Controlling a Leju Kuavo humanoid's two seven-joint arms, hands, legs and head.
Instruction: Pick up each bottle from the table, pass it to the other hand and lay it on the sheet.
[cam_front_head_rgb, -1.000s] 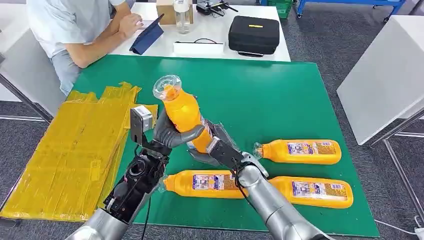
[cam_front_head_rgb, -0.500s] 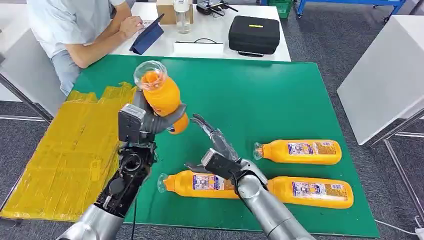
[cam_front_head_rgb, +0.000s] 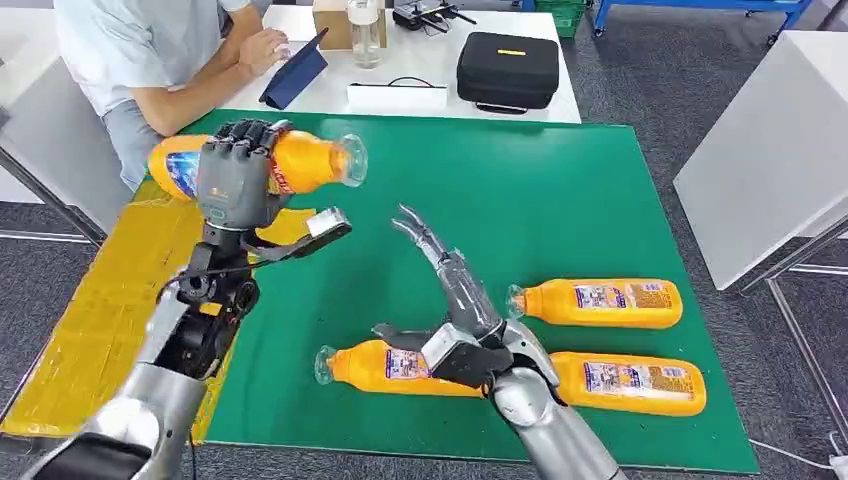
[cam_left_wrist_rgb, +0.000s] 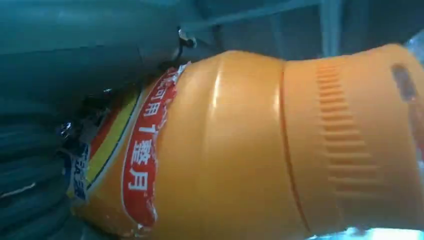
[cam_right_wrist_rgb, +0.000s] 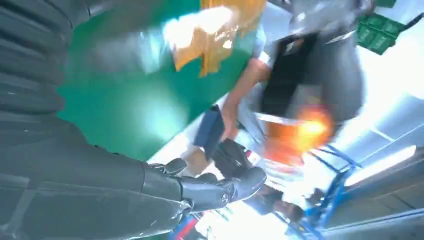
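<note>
"Bottles! Where is the one the robot picked up?"

"The held bottle (cam_front_head_rgb: 300, 160) is in the left hand (cam_front_head_rgb: 236, 180) now. The fingers are wrapped round its middle. It lies on its side up in the air, with its clear cap end toward the green table (cam_front_head_rgb: 560, 190). Its bottom end hangs over the far edge of the yellow sheet (cam_front_head_rgb: 110, 300)."

"Was it like that a moment ago?"

"No. A second ago both hands were on it, close in front of the robot, and it stood almost straight up. Then the right hand (cam_front_head_rgb: 455, 300) let go. The left arm swung it out to the sheet side and tipped it flat."

"What is the right hand doing?"

"It holds nothing. Its fingers are spread wide and stretched out over the green table, well up in the air."

"So the pass is done?"

"I think so. What is left for this one is to lower it and lay it on the sheet."

"And the others?"

"Three more lie flat on the table: the near bottle, the far bottle (cam_front_head_rgb: 600, 303) and the right bottle (cam_front_head_rgb: 630, 383). They wait their turn."

"Who is that at the back?"

"A person (cam_front_head_rgb: 150, 60) sits at a white table with a tablet (cam_front_head_rgb: 295, 72)."
</note>
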